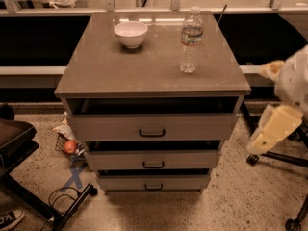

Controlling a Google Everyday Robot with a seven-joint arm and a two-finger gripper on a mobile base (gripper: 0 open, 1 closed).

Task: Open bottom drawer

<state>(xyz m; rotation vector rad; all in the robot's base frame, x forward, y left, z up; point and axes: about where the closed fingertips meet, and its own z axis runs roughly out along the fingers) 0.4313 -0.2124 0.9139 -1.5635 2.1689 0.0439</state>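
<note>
The grey-beige cabinet (149, 71) stands in the middle of the camera view with three drawers. The bottom drawer (120, 182) is the lowest, with the shortest front and a small dark bar handle (154, 187). A dark gap shows above its front. The middle drawer (115, 160) and the top drawer (106, 127) sit above it, each with a dark gap over its front. My gripper (263, 141) is a pale beige shape on the white arm at the right edge. It hangs in the air right of the cabinet, level with the upper drawers, and touches nothing.
A white bowl (130, 33) and a clear water bottle (190, 41) stand on the cabinet top. Litter with an orange ball (70, 146) and a blue X mark (74, 176) lie on the floor at left. A dark chair (14, 138) is at left; a wheeled stand base (276, 158) at right.
</note>
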